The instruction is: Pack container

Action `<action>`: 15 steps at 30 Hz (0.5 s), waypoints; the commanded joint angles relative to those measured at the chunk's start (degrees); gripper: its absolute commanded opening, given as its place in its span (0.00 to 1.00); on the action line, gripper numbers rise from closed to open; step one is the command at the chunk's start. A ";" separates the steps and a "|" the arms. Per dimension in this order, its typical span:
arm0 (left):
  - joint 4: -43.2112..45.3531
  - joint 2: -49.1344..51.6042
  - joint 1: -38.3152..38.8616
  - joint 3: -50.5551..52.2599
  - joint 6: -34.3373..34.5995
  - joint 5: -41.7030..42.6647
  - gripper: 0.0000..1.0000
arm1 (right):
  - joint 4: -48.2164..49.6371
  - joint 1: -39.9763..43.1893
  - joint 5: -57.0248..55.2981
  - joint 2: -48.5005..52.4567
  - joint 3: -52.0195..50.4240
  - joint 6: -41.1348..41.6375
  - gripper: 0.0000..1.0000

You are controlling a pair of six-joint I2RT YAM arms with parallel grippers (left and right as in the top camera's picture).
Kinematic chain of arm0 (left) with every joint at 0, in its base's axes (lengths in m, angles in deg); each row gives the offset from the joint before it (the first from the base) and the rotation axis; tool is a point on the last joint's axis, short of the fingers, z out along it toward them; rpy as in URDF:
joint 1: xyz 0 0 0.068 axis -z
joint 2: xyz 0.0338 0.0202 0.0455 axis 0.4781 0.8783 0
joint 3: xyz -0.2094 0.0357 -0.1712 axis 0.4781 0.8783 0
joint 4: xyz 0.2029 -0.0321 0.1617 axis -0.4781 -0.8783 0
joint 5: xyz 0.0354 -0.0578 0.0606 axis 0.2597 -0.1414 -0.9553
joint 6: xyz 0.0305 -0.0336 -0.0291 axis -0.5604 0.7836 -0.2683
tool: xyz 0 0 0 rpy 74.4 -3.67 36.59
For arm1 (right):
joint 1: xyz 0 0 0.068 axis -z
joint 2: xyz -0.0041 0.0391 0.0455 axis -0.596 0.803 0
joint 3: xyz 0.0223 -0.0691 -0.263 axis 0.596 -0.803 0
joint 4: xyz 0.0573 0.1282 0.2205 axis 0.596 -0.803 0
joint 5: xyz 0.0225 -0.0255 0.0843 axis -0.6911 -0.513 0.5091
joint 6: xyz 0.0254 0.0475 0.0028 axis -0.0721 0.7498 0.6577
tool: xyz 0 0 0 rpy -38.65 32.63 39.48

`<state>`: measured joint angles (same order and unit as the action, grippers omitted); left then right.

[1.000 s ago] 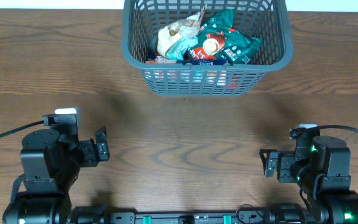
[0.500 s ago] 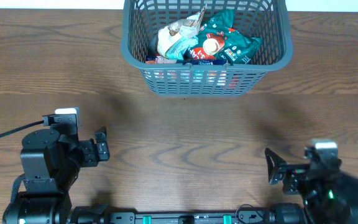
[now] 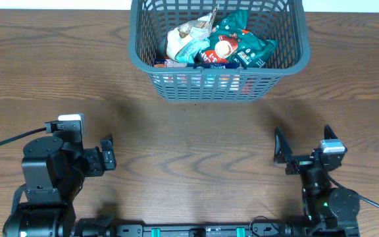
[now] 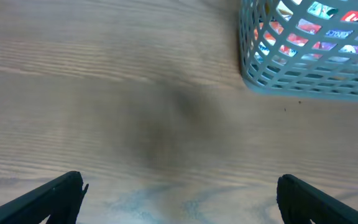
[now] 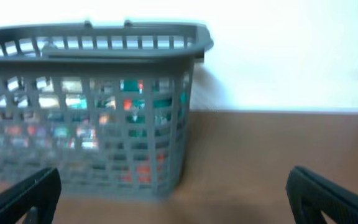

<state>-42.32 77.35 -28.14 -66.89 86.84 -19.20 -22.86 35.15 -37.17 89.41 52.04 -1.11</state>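
The container (image 3: 137, 59), a dark grey lattice basket, stands at the far middle of the table and holds several snack packets (image 3: 226, 43). My left gripper (image 3: 108, 153) is open and empty, high over bare wood at the near left. In the left wrist view its fingers (image 4: 179, 200) spread wide, with the basket corner (image 4: 253, 68) at the upper right. My right gripper (image 3: 303, 148) is open and empty at the near right, well short of the basket. In the right wrist view its fingers (image 5: 176, 198) frame the basket wall (image 5: 104, 106), which is blurred.
A wooden table (image 3: 196, 131) lies between both grippers and the basket. A white wall (image 5: 291, 56) shows behind the table's far edge in the right wrist view. A black cable (image 3: 5, 141) runs off to the left of the left arm.
My right arm has turned and its open gripper now points toward the basket, further forward than before. The left arm and the basket have not moved.
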 commanded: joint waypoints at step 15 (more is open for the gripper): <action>-0.11 0.04 -0.09 -0.04 0.92 0.35 0.99 | 4.20 -4.70 -1.22 -4.22 -12.26 -15.32 0.99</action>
<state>-42.32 77.35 -28.14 -66.89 86.84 -19.20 -16.28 31.94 -37.23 85.59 40.17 -14.62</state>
